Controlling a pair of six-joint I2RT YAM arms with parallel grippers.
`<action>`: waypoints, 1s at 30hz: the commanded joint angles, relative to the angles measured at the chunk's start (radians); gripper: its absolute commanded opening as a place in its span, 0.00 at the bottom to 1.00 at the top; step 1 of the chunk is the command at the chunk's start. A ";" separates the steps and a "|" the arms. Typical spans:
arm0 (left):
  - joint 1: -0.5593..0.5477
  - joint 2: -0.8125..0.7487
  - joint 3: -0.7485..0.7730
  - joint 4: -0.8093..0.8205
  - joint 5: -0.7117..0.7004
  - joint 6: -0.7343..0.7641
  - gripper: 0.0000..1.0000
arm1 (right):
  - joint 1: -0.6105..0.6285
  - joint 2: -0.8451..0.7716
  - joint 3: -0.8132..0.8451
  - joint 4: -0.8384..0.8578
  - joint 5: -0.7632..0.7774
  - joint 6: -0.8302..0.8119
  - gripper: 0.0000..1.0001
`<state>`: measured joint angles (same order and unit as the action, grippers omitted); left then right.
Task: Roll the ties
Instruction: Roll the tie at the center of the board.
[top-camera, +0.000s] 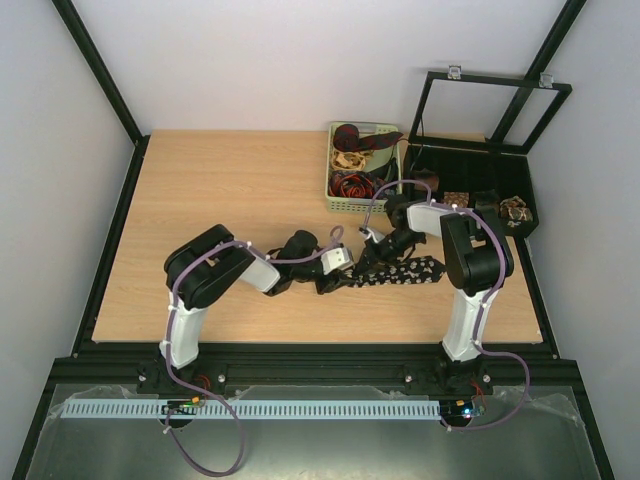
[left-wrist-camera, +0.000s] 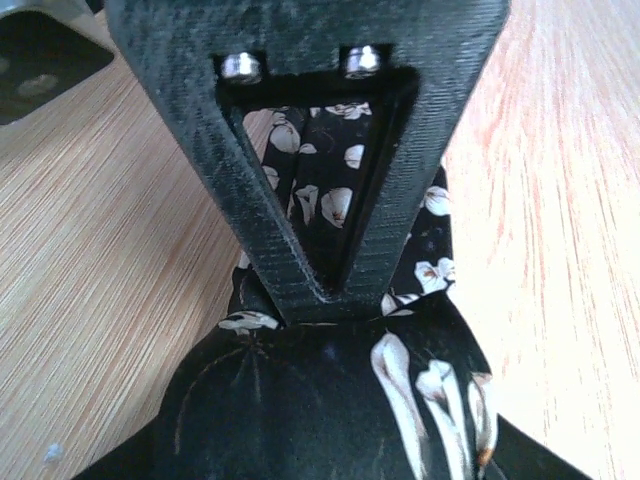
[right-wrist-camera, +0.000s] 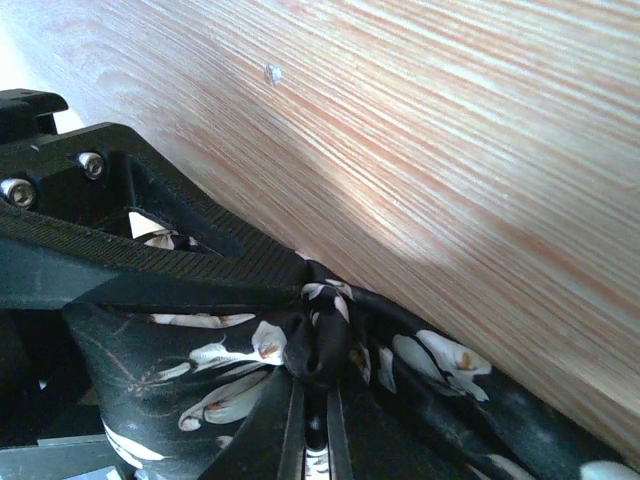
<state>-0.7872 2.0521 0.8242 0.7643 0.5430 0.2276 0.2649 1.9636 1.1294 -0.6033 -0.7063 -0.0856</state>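
**Item 1:** black fabric necktie with white flower print (top-camera: 418, 270). It lies on the light wooden surface (top-camera: 230, 200), in front of the arms and between both grippers. Its free length runs flat toward the right arm, and the other end is bunched.

**Left gripper** (top-camera: 338, 276): fingers narrowed to a V, with the tips meeting on the bunched fabric.

**Right gripper** (top-camera: 380, 258): closed, pinching a gathered fold of the same necktie, just beside the left gripper.

**Item 2:** pale green slotted plastic basket (top-camera: 331, 172), at the far side of the surface. It holds loose dark red and beige patterned ties (top-camera: 355, 160).

**Item 3:** black compartment box with raised lid (top-camera: 470, 165), to the right of the basket. It holds several small coiled ties (top-camera: 456, 200).
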 joint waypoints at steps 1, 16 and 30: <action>-0.018 -0.018 -0.019 -0.095 -0.050 0.081 0.39 | -0.014 0.037 -0.002 -0.032 0.199 -0.024 0.06; -0.023 -0.038 -0.035 -0.273 -0.163 0.208 0.40 | -0.002 -0.022 0.089 -0.225 -0.176 -0.005 0.48; -0.010 -0.062 -0.033 -0.255 -0.083 0.164 0.65 | -0.009 -0.012 0.002 -0.137 0.069 -0.036 0.01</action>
<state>-0.8082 1.9873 0.8185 0.6323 0.4191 0.4088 0.2710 1.9587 1.1957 -0.7414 -0.8192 -0.0868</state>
